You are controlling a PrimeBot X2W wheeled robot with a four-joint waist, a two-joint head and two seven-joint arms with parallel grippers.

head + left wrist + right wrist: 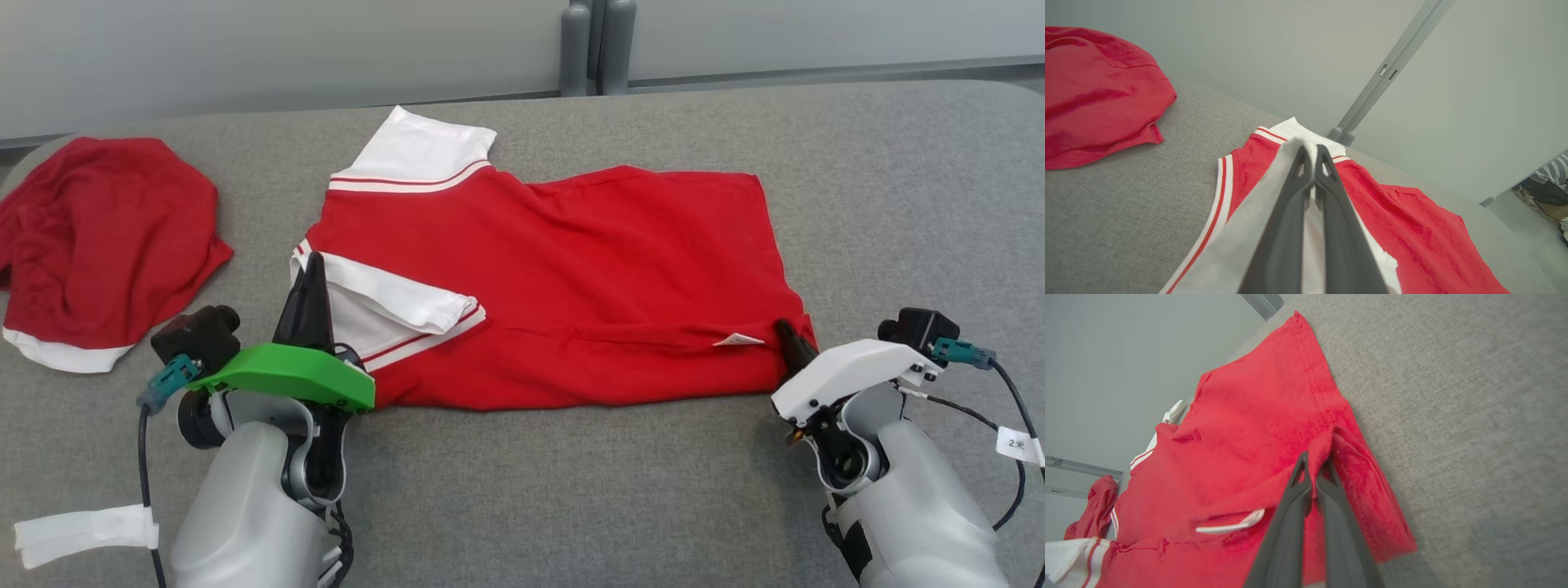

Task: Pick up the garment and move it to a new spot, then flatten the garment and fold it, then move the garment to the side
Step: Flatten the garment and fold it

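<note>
So my left gripper (313,263) pinches the white sleeve (400,304), right gripper (784,330) the garment (571,245) hem — both ends held, likely for folding over.

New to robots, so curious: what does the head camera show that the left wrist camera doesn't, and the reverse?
Head view: the right gripper pinching the near right corner of the red shirt, beside a small white tag. Left wrist view: up close, the left gripper shut on the shirt's white sleeve, and something striped beyond the table. Both: the shirt, the other red garment, the grey table.
</note>
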